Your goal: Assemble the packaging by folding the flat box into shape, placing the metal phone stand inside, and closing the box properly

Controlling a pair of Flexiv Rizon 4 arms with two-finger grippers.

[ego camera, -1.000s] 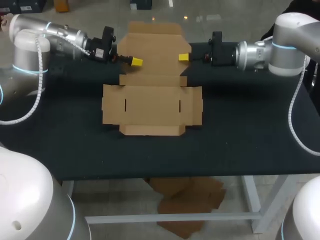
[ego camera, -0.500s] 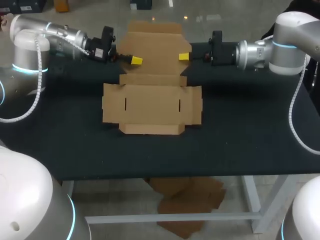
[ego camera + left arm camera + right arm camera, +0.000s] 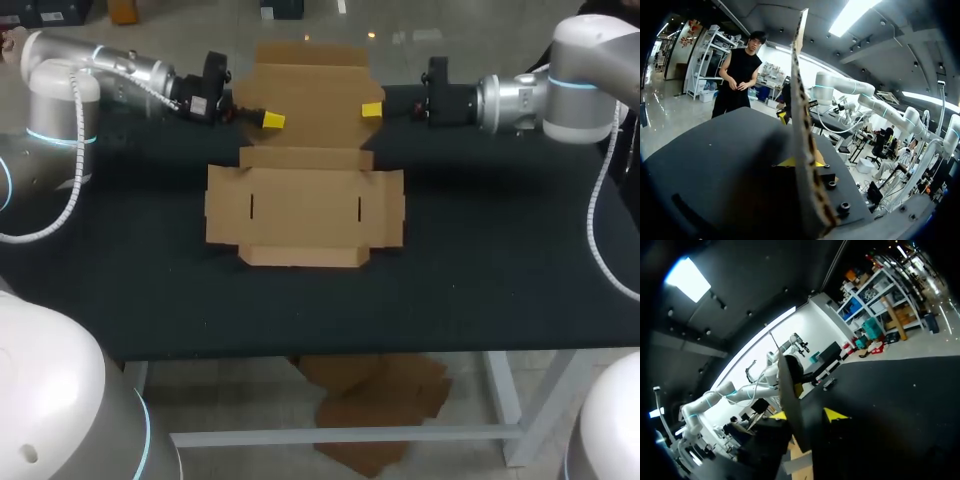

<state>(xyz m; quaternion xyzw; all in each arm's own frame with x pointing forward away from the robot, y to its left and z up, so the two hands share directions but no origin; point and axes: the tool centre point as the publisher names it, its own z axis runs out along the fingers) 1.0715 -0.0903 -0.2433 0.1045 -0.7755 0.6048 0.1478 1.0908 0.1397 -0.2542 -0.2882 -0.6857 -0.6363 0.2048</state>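
The brown cardboard box (image 3: pixel 305 205) lies unfolded in the middle of the table, and its rear lid flap (image 3: pixel 310 95) stands raised. My left gripper (image 3: pixel 268 121) is shut on the flap's left edge. In the left wrist view that flap (image 3: pixel 801 130) runs edge-on out of the left gripper (image 3: pixel 802 167). My right gripper (image 3: pixel 371 110) is at the flap's right edge. In the right wrist view its yellow tips stand apart around the thin flap edge (image 3: pixel 789 400), so the right gripper (image 3: pixel 807 415) is open, one finger clear of the card.
The black table top (image 3: pixel 500 280) spreads wide to both sides of the box and in front of it. Both arms come in low over the table's rear edge.
My left gripper has closed on the flap's left edge. My right gripper has opened and shifted slightly back and to the right. The box has stayed put.
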